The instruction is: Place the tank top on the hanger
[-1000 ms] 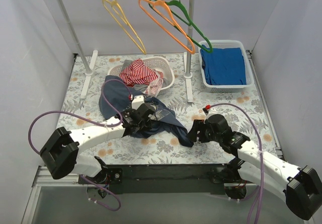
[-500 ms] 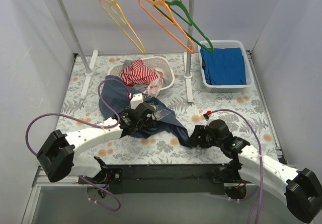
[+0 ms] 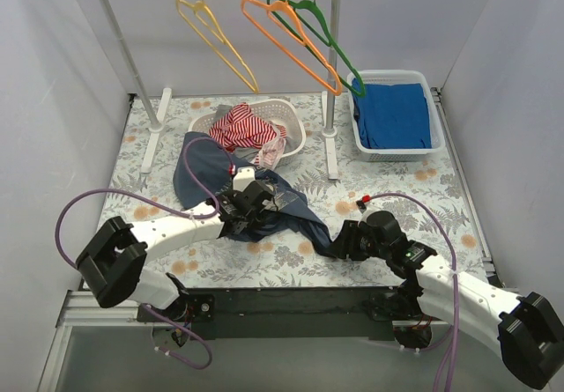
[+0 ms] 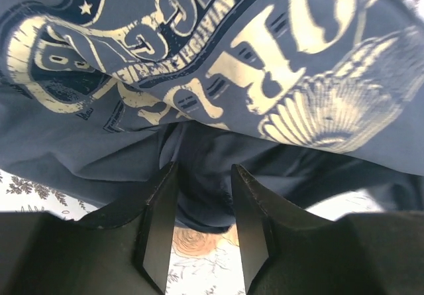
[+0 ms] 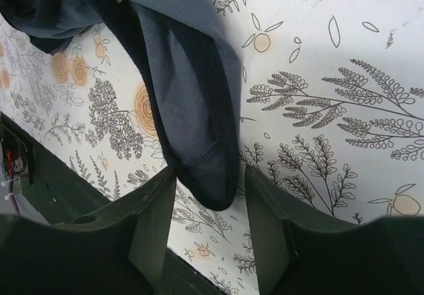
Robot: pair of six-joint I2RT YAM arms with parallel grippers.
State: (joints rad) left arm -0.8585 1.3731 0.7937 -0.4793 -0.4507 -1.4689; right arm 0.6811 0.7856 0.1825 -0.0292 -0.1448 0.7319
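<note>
Tank top (image 3: 273, 205) heaped on bench (image 3: 397, 176); hanger (image 3: 218, 47) bare. Left fingers (image 4: 156, 229), right fingers (image 5: 152, 235) apart, straddling fabric, unclamped. Hanging all ahead.

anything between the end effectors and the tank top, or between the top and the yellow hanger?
No. Left end effector and right end effector are open, tank top fabric between their fingers. The yellow hanger hangs above; only the white basket lies on the table between, probably passed by lifting.

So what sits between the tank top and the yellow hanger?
Top view: the white basket with the red-and-white striped garment sits between the tank top and the hanger.
</note>
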